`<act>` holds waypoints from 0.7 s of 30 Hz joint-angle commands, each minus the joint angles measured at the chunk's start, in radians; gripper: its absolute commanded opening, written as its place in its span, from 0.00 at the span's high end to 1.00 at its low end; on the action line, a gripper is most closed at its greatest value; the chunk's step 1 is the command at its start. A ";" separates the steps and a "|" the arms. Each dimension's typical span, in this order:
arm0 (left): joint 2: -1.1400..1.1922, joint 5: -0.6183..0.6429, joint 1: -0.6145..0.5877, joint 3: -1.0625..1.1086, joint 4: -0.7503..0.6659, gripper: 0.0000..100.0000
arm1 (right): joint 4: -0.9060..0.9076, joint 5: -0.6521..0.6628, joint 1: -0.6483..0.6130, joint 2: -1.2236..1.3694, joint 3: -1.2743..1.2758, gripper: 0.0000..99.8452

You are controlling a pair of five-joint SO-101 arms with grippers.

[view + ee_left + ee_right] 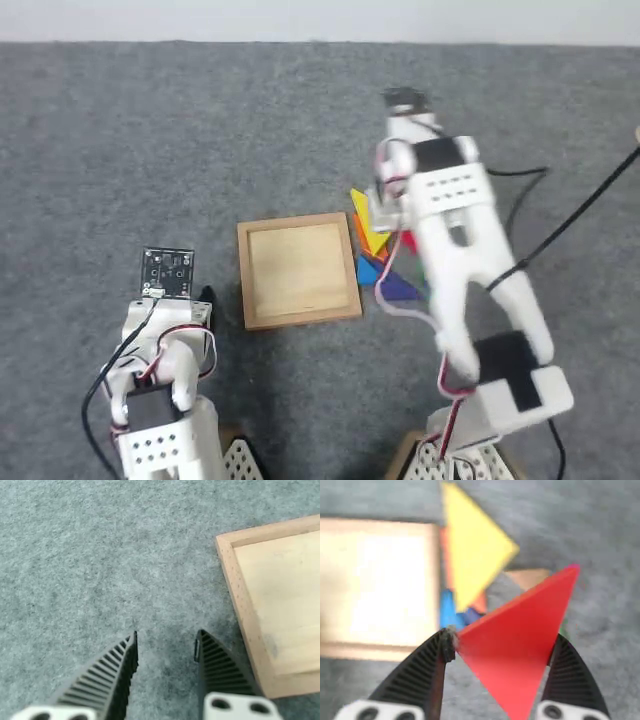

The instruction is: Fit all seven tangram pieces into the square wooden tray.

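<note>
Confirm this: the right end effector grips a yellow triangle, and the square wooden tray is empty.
No. The right end effector grips a red triangle, as the right wrist view shows; the square wooden tray is empty.

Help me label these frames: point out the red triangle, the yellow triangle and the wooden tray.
red triangle [518,643], right wrist view, middle of its face.
yellow triangle [472,547], right wrist view, middle of its face.
wooden tray [298,268], high view, bare floor.
</note>
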 commanded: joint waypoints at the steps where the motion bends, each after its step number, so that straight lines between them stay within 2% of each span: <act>1: -0.012 0.009 0.002 -0.008 -0.023 0.81 | -0.028 -0.011 -0.077 -0.047 -0.041 0.81; 3: -0.012 0.009 0.002 -0.008 -0.023 0.81 | -0.073 -0.020 -0.104 -0.010 -0.044 0.81; 13: -0.012 0.009 0.002 -0.008 -0.023 0.81 | -0.318 -0.264 -0.318 0.140 -0.046 0.81; 19: -0.012 0.009 0.002 -0.008 -0.023 0.81 | -0.328 -0.258 -0.380 0.186 -0.046 0.81; 21: -0.012 0.009 0.002 -0.008 -0.023 0.81 | -0.328 -0.169 -0.380 0.194 -0.046 0.81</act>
